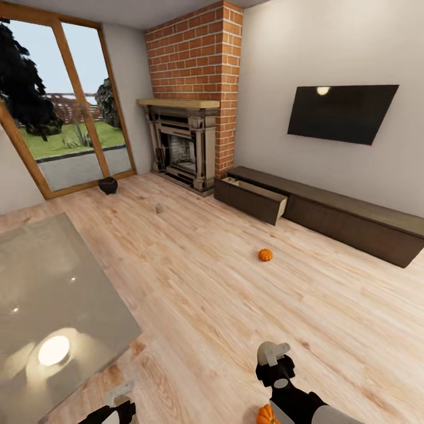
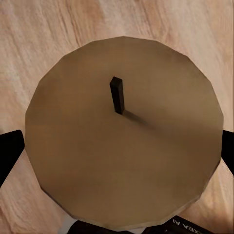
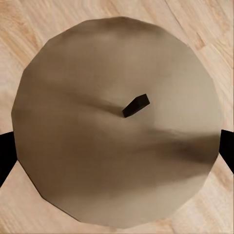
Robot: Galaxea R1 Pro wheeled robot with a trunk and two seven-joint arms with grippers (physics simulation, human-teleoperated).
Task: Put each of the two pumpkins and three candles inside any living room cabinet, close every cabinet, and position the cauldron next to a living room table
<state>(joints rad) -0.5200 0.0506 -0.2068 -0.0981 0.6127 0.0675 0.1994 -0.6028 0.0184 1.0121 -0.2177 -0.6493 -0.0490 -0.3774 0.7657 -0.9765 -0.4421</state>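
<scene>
Each claw carries a candle, left (image 2: 124,134) and right (image 3: 117,126), apparently clamped between dark fingers for stowing. The cabinet (image 1: 330,215) stands under the wall screen, one drawer (image 1: 253,200) open. A pumpkin (image 1: 265,254) lies on the wood floor; the cauldron (image 1: 108,185) sits by the window.

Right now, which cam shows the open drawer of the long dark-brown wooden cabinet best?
Head view: the long dark-brown wooden cabinet sits along the wall under the TV with its left drawer pulled open. Both wrist views look down at a tan candle top over floorboards, with no cabinet in sight.
</scene>
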